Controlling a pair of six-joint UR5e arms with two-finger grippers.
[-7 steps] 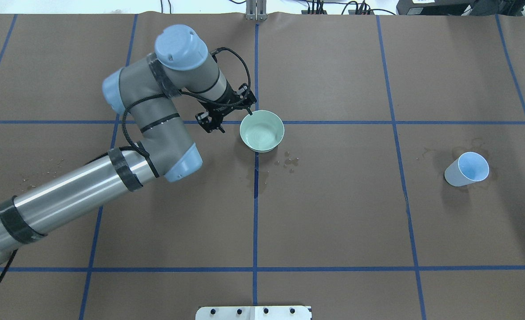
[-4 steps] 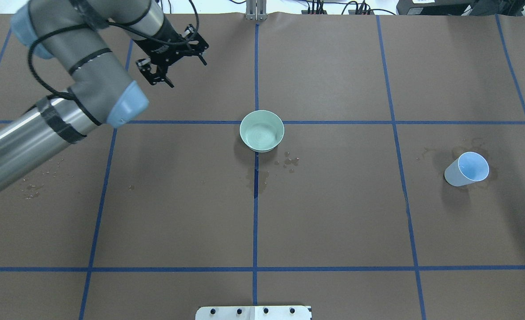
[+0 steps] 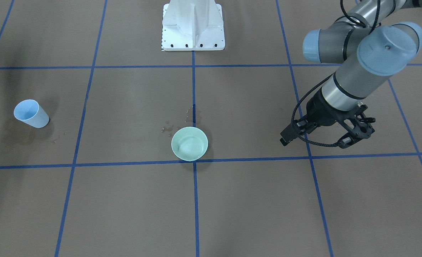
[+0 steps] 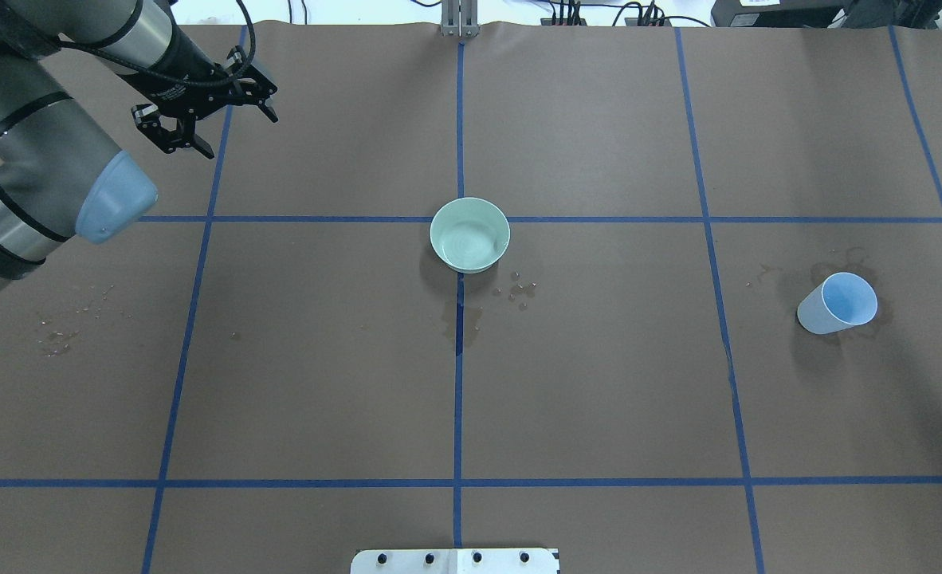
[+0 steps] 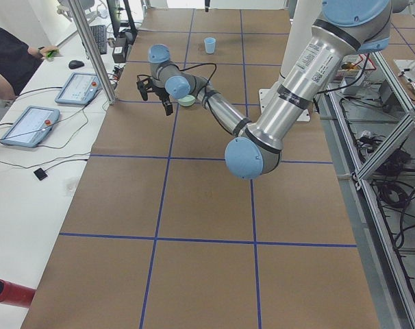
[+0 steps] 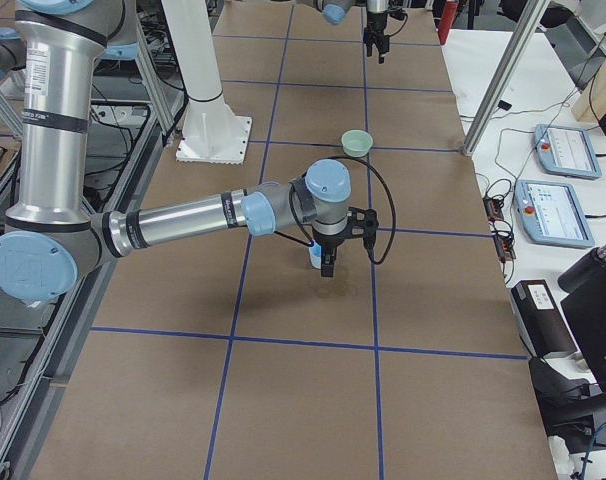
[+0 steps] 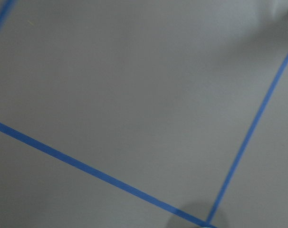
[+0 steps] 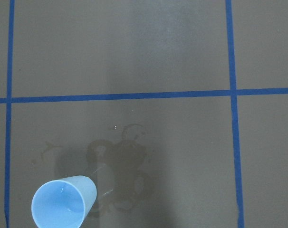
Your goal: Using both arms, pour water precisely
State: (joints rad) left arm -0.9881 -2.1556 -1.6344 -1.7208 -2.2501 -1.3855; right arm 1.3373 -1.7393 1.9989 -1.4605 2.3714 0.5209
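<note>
While your left jaws hang open and empty, well apart from the bowl (image 4: 439, 239), water (image 4: 471, 241) shows as a sheen inside it | right jaws near cup (image 4: 836, 304): open | grip the cup mid-wall and keep it upright

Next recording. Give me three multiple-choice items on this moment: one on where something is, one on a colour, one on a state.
1. Where does the green bowl stand?
A) on a crossing of blue tape lines
B) against the white pedestal
C) at the far edge

2. What colour is the cup?
A) red
B) light blue
C) black

3. How is the left end effector?
A) shut on the bowl
B) shut on the cup
C) open, holding nothing

Answers: 1 A, the overhead view shows two lines meeting under it. 2 B, the overhead and front-facing views both show it pale blue. 3 C, it gapes wide over the brown table cover, away from both vessels.
</note>
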